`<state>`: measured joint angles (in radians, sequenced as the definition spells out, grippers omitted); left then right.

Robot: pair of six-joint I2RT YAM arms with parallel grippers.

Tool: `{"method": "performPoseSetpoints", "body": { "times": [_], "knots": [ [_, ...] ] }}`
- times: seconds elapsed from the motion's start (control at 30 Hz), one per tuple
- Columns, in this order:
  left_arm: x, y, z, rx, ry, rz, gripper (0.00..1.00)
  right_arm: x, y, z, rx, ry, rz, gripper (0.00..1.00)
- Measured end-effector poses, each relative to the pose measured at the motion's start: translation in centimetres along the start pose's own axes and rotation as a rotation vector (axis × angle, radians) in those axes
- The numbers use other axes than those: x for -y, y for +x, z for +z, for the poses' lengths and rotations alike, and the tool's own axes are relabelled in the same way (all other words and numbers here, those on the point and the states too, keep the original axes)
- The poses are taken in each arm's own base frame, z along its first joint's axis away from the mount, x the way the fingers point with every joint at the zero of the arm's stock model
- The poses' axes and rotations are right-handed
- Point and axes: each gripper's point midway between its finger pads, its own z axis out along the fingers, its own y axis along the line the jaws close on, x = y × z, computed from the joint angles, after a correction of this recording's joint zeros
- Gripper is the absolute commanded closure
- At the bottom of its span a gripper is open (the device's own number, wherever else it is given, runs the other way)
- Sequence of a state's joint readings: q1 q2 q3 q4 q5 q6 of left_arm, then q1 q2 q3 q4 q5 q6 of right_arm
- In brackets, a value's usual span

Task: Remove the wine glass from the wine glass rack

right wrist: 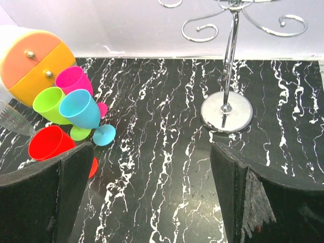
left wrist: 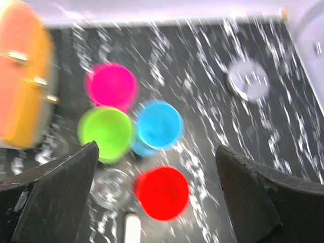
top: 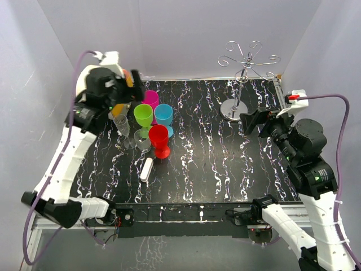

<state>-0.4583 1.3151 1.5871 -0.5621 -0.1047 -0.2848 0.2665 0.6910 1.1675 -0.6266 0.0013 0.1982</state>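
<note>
— Where's the wine glass rack [top: 234,108]?
— Upright at the far right corner of the table [top: 225,164].
— And the tools?
— Both spread wide, gripping nothing. The left tool [left wrist: 156,149] hangs over the glasses near the far left corner, where a clear wine glass [top: 120,123] stands just beside the green glass [top: 143,114]. The right tool [right wrist: 152,147] faces the rack.

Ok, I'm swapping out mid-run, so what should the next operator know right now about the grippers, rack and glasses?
Left gripper: open, empty, above the glasses.
Right gripper: open, empty, facing the wine glass rack.
Rack: back right, no glass on its arms.
Pink glass, green glass, blue glass, red glass, clear glass: clustered at left.
Done: rack looks cleared. Left: likely just retracting.
</note>
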Motion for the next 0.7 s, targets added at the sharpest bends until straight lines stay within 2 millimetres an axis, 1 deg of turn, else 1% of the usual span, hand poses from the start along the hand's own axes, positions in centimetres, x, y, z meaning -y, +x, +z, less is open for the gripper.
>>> {"method": "performPoseSetpoints", "body": {
  "times": [0.07, 0.1, 0.13, 0.2, 0.23, 0.3, 0.4, 0.43, 0.5, 0.57, 0.63, 0.7],
  "knots": [
    [-3.1, -3.0, -1.5, 0.113, -0.067, -0.025, 0.01, -0.1, -0.8, -0.2, 0.017, -0.003, -0.006, 0.02],
    [-4.1, -4.0, -2.3, 0.159, -0.094, -0.027, 0.01, -0.2, -1.1, -0.4, 0.025, -0.003, -0.008, 0.02],
    [-4.6, -4.6, -3.2, 0.198, -0.111, -0.024, 0.01, -0.2, -1.5, -0.5, 0.035, -0.002, -0.010, 0.02],
    [-5.0, -5.3, -5.1, 0.261, -0.121, -0.013, 0.01, -0.2, -2.6, -0.9, 0.059, 0.003, -0.011, 0.02],
    [-5.0, -5.5, -6.0, 0.286, -0.122, -0.010, 0.01, -0.2, -3.0, -1.1, 0.070, 0.007, -0.011, 0.02],
    [-5.2, -5.7, -8.4, 0.356, -0.120, -0.009, 0.01, -0.3, -4.3, -1.5, 0.100, 0.013, -0.009, 0.02],
    [-5.4, -5.7, -13.4, 0.480, -0.101, -0.021, 0.01, -0.3, -6.1, -2.2, 0.144, 0.019, -0.005, 0.02],
    [-5.4, -5.7, -14.6, 0.510, -0.096, -0.024, 0.01, -0.4, -6.4, -2.4, 0.153, 0.021, -0.001, 0.02],
    [-5.4, -6.0, -18.0, 0.593, -0.079, -0.035, 0.01, -0.4, -6.9, -2.6, 0.168, 0.022, 0.006, 0.02],
    [-5.5, -6.2, -20.8, 0.666, -0.069, -0.046, 0.01, -0.4, -7.0, -2.6, 0.170, 0.021, 0.017, 0.02],
    [-5.7, -6.1, -22.2, 0.698, -0.072, -0.053, 0.01, -0.5, -6.9, -2.6, 0.169, 0.022, 0.025, 0.02],
    [-6.0, -5.5, -22.2, 0.696, -0.080, -0.055, 0.01, -0.5, -7.0, -2.6, 0.170, 0.024, 0.036, 0.02]
  ]
}}
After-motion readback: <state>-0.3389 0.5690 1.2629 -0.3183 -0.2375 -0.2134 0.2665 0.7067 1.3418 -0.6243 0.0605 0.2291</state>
